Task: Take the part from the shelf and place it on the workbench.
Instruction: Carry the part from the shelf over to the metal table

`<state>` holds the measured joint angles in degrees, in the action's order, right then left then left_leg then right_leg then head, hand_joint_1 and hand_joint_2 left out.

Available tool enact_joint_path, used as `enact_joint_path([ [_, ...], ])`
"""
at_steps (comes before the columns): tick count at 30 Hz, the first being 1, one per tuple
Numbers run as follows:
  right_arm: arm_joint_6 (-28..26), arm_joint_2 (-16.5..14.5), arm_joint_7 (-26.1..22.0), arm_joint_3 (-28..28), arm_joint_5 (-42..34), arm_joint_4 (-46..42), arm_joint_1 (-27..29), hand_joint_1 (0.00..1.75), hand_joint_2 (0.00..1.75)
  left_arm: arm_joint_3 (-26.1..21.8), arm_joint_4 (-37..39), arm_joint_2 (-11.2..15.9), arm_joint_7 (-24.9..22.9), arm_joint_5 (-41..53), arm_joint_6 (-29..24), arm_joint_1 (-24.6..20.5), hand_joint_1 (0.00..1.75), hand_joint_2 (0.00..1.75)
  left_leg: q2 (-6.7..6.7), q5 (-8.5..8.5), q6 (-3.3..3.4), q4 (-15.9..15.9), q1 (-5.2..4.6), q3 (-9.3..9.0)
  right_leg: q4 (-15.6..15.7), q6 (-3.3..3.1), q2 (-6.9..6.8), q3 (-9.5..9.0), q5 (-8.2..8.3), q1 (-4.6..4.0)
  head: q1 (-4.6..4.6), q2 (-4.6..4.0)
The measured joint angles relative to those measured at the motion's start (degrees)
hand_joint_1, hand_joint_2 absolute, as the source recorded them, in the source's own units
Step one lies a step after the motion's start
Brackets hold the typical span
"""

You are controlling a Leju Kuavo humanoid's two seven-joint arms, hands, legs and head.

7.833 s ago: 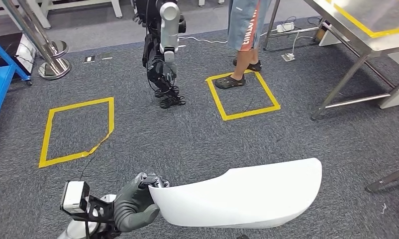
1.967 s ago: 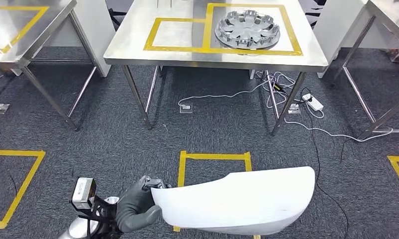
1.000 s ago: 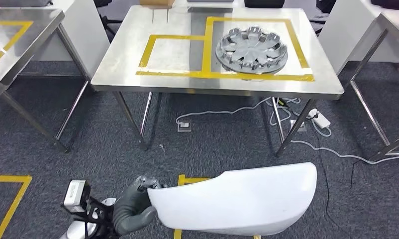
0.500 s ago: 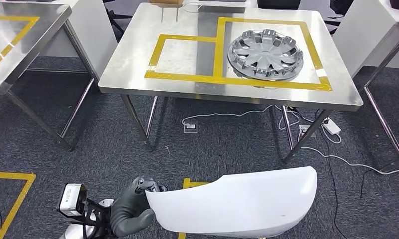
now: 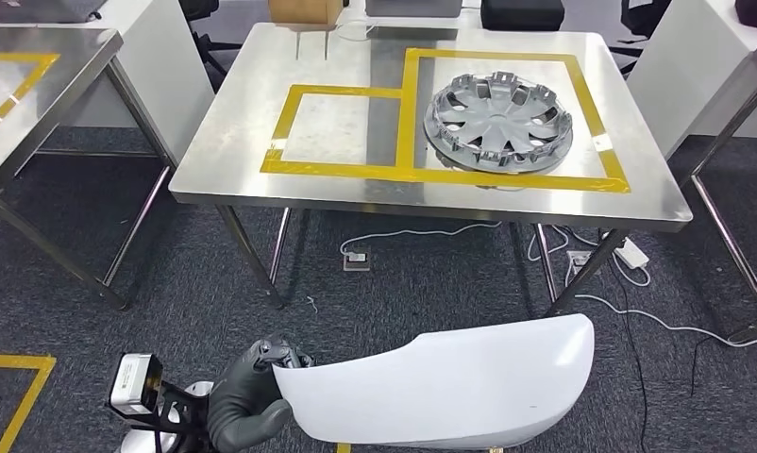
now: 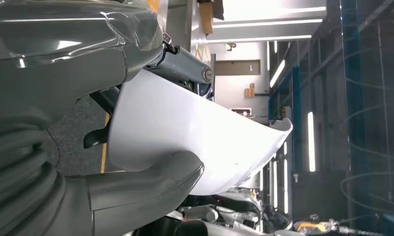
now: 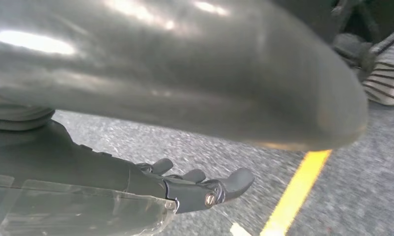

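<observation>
The left hand (image 5: 247,406) grips the white part (image 5: 441,382) by its near end, high over the carpet. The right hand (image 7: 205,189) hangs empty with its fingers stretched out. Ahead, the workbench (image 5: 233,160) has come nearer than a moment ago as the robot walks up. Its left taped square is bare; a hubcap (image 5: 499,121) fills the right one. Placing looks close.

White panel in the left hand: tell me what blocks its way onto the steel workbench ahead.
Nothing visible stands between the white panel and the workbench. A hubcap fills the larger taped square; the smaller taped square is bare.
</observation>
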<state>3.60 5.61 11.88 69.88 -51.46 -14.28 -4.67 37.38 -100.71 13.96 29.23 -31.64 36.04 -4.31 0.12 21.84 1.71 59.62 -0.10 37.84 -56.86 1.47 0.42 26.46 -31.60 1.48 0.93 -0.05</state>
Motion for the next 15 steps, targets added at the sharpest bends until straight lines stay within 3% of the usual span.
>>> enact_joint_path([
  [3, 0.09, -0.22, 0.1, 0.05, 0.04, 0.01, -0.13, 0.0, 0.0, -0.02, -0.13, -0.03, 0.02, 0.24, 0.0, -0.1, 1.75, 1.75, -0.07, 1.4, 1.47, -1.88, -0.28, -1.9, -0.51, 1.52, -0.32, -1.24, 0.55, -0.02, 0.02, 0.0],
  [4, 0.1, -0.27, 0.12, 0.08, 0.04, 0.01, -0.21, 0.0, 0.0, -0.01, -0.18, -0.08, 0.02, 0.31, 0.0, -0.14, 1.75, 1.75, -0.15, 1.62, 1.84, -2.51, -0.16, -2.84, -2.06, 1.83, -0.37, -0.67, 0.74, 0.0, -0.03, -0.01],
  [6, 0.1, -0.27, 0.13, 0.1, 0.05, 0.01, -0.43, 0.0, 0.0, 0.03, -0.25, -0.27, 0.04, 0.37, -0.01, -0.25, 1.75, 1.75, -0.31, 2.24, 2.33, -3.32, 0.08, -4.52, -8.59, 1.59, -0.39, 3.47, 0.01, 0.07, -0.25, -0.02],
  [8, 0.1, -0.2, 0.14, 0.11, 0.07, 0.02, -0.39, 0.0, 0.0, 0.09, -0.23, -0.43, 0.04, 0.39, -0.02, -0.3, 1.75, 1.75, -0.58, 3.28, 2.54, -3.44, 0.09, -5.55, -15.19, 1.08, -0.37, 9.14, -2.43, 0.07, -0.34, 0.0],
  [10, 0.12, -0.04, 0.2, 0.15, 0.13, 0.06, -0.06, 0.0, 0.0, 0.15, -0.19, -0.5, 0.04, 0.44, -0.04, -0.27, 1.75, 1.75, -0.95, 4.59, 2.32, -3.44, 0.15, -7.01, -15.83, 1.14, -0.39, 12.26, -4.16, 0.16, -0.35, 0.01],
  [11, 0.17, 0.05, 0.22, 0.16, 0.19, 0.08, 0.08, 0.0, 0.0, 0.16, -0.15, -0.51, 0.04, 0.46, -0.05, -0.27, 1.75, 1.75, -1.08, 5.35, 2.11, -3.43, 0.21, -7.98, -13.6, 1.62, -0.41, 12.58, -3.42, 0.27, -0.37, 0.01],
  [12, 0.24, 0.13, 0.22, 0.17, 0.26, 0.09, 0.16, 0.0, 0.0, 0.16, -0.12, -0.52, 0.04, 0.49, -0.07, -0.27, 1.75, 1.75, -1.13, 6.13, 1.86, -3.42, 0.26, -8.98, -10.27, 2.4, -0.46, 12.28, -1.42, 0.43, -0.39, 0.01],
  [13, 0.33, 0.17, 0.22, 0.19, 0.31, 0.09, 0.25, 0.0, 0.0, 0.17, -0.07, -0.51, 0.04, 0.5, -0.07, -0.29, 1.75, 1.75, -1.17, 7.01, 1.52, -3.31, 0.19, -10.0, -6.54, 3.24, -0.66, 11.81, 2.07, 0.56, -0.42, 0.0],
  [14, 0.42, 0.19, 0.22, 0.21, 0.34, 0.09, 0.32, 0.0, 0.0, 0.18, -0.02, -0.51, 0.04, 0.53, -0.07, -0.29, 1.75, 1.75, -1.18, 7.91, 1.15, -3.22, 0.07, -10.71, -3.67, 3.45, -0.9, 11.2, 5.0, 0.62, -0.43, 0.0],
  [15, 0.47, 0.19, 0.23, 0.23, 0.34, 0.1, 0.4, 0.0, 0.0, 0.17, 0.01, -0.5, 0.03, 0.56, -0.07, -0.34, 1.75, 1.75, -1.16, 8.74, 0.77, -3.19, -0.07, -11.16, -1.94, 3.14, -1.03, 10.76, 7.24, 0.55, -0.38, 0.0],
])
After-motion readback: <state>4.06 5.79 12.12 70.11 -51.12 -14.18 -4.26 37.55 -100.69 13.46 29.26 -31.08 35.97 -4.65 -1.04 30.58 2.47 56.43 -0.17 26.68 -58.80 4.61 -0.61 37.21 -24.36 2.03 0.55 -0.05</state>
